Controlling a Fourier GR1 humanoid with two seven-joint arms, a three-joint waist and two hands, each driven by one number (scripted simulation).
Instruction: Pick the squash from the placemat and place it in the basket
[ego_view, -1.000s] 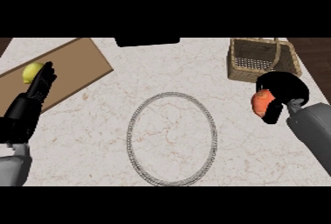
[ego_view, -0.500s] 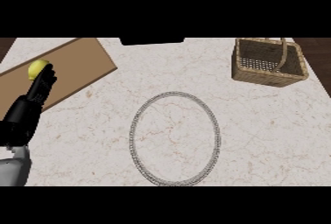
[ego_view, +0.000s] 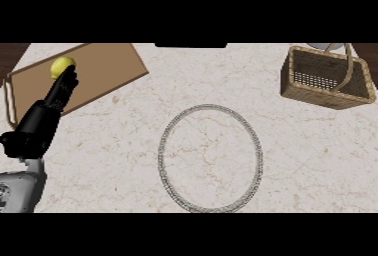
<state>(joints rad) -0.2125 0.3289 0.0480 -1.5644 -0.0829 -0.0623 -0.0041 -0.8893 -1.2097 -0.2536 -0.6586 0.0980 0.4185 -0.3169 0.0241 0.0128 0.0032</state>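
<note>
Yellow squash lies on the brown placemat, toward its far corner. Left hand extends to it, fingers straight, tips at the squash's near side, enclosing nothing; apparently aligned for a grasp. The wicker basket, the destination, stands well apart at right, beyond a grey ring. Right hand is out of view.

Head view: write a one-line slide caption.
Left hand, fingers straight, at the yellow squash on the placemat; basket stands apart at the far right.
</note>
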